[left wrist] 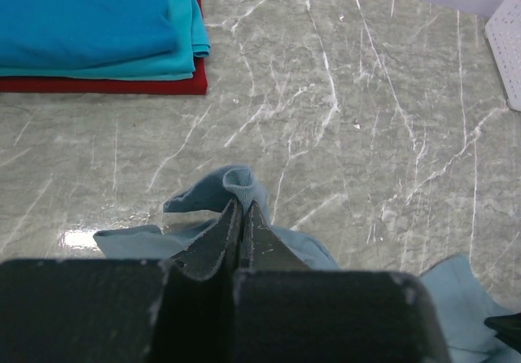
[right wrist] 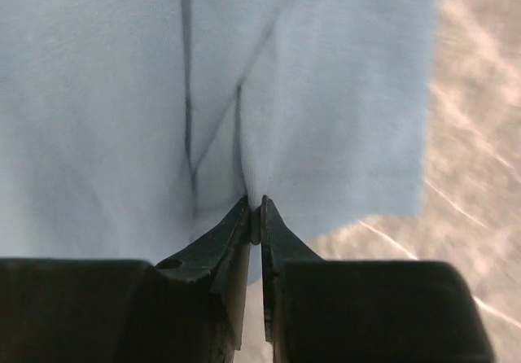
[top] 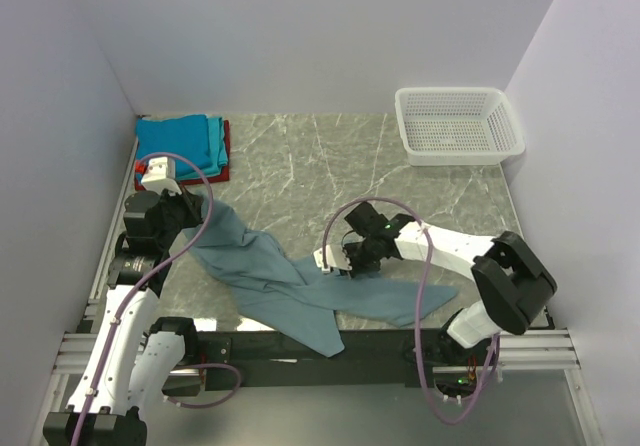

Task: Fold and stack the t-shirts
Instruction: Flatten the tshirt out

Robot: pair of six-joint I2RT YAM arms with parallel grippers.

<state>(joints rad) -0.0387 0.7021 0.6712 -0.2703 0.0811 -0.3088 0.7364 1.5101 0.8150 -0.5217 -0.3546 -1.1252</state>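
Observation:
A large dusty grey-blue t-shirt (top: 270, 266) lies crumpled across the near part of the marble table, stretched between both arms. My left gripper (top: 203, 209) is shut on its upper left end, and a fold of cloth (left wrist: 236, 180) pokes out past the closed fingertips (left wrist: 242, 206). My right gripper (top: 336, 264) is closing on a pinched ridge of the same shirt (right wrist: 342, 94), with cloth caught between the fingertips (right wrist: 254, 210). Three folded t-shirts sit stacked at the back left: bright blue (left wrist: 81, 13) on top, teal (left wrist: 183, 54) under it, red (left wrist: 106, 85) at the bottom.
A white plastic mesh basket (top: 455, 93) stands at the back right corner, and its edge (left wrist: 509, 45) shows in the left wrist view. White walls close in the table on the left, back and right. Bare marble (top: 330, 166) lies between the stack and the basket.

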